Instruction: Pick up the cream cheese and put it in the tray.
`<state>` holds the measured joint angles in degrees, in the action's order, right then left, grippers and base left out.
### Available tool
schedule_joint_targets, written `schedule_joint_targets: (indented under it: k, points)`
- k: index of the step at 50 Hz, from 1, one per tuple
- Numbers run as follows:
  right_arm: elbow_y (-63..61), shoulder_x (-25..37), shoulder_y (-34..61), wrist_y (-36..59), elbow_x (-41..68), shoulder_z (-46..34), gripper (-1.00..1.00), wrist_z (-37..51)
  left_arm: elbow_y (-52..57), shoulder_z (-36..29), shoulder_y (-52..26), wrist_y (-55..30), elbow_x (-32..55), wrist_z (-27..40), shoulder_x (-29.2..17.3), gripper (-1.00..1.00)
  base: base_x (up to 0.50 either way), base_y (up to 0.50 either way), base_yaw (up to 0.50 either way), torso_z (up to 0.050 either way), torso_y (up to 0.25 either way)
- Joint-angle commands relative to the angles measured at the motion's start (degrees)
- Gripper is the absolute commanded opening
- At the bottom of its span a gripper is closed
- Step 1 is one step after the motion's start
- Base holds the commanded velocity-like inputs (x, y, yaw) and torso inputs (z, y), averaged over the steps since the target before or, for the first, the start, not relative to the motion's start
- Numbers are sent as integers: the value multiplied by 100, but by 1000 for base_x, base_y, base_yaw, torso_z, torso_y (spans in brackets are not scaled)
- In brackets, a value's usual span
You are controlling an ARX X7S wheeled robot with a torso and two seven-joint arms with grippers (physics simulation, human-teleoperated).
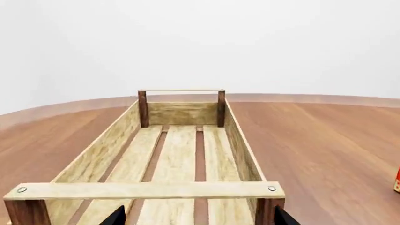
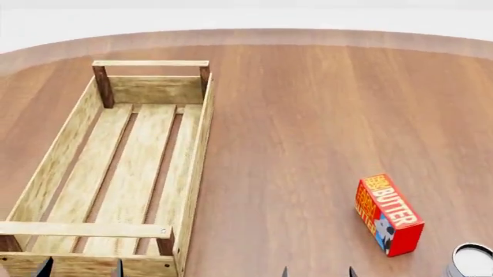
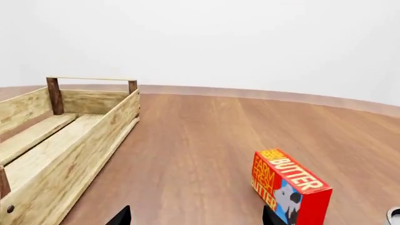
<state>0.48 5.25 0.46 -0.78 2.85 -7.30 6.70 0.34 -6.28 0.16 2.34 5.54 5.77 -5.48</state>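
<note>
The cream cheese shows in no view. The tray [image 2: 198, 144], a light-wood crate with slatted bottom and dark corner posts, lies at the left of the table and holds nothing; it also shows in the left wrist view [image 1: 144, 190] and the right wrist view [image 3: 93, 140]. My left gripper [image 1: 196, 220] is open, its black tips wide apart over the tray's near end; its tips show in the head view [image 2: 81, 270]. My right gripper [image 3: 195, 219] is open and empty above bare table, left of the butter box; its tips show in the head view [image 2: 317, 272].
A red-orange butter box [image 2: 387, 214] stands at the right front, also in the right wrist view [image 3: 289, 187]. A can's pale lid [image 2: 471, 261] shows at the front right corner. The round wooden table [image 2: 308, 115] stretches between tray and box.
</note>
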Motion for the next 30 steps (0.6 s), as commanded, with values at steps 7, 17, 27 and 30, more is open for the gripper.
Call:
schedule_joint_targets:
  k: [7, 17, 27, 30]
  points:
    - [13, 94, 20, 7, 127, -110, 100, 134, 41, -152, 23, 43, 125, 55, -118, 100, 407, 231, 0, 50, 81]
    - [-14, 139, 13, 3, 217, -157, 100, 178, -2, -211, 6, 50, 162, 110, -162, 100, 0, 0, 0, 50, 82]
    - [27, 196, 40, -2, 160, -263, 100, 251, -10, -259, -2, 57, 203, 162, -206, 100, 63, 79, 0, 50, 82]
    - [28, 210, 41, -16, 172, -279, 100, 263, 9, -272, 4, 47, 214, 178, -221, 100, 276, 368, 0, 50, 81]
